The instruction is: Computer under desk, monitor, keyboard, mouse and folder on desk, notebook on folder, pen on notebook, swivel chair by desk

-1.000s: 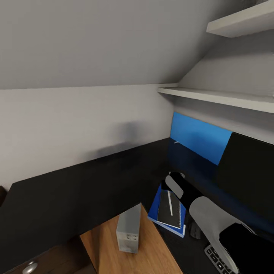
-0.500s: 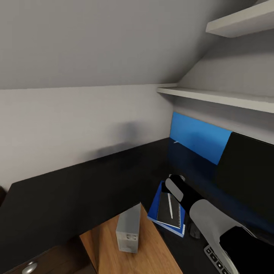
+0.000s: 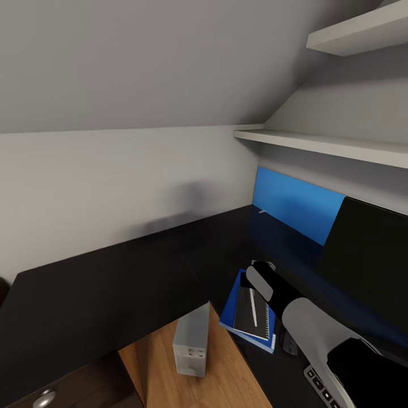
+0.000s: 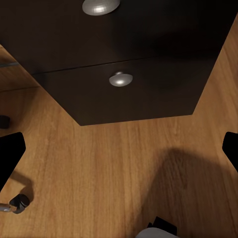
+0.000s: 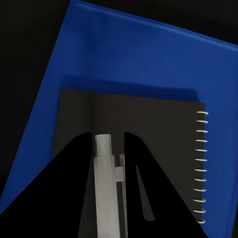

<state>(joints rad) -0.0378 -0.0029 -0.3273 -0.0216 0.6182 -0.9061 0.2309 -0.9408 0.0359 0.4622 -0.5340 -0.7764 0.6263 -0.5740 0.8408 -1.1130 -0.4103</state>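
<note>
The right gripper [image 5: 110, 163] grasps the pen [image 5: 105, 193] over the notebook [image 3: 253, 313] — it should lower flat, then release gently.

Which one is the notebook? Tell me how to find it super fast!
Look at the long black desk under the white shelves, then find the bright blue folder lying flat near its front edge, beside the right gripper. The notebook is the dark rectangle on top of that folder, smaller than it. It has a white spiral wire down one side and a white pen on it.
</note>
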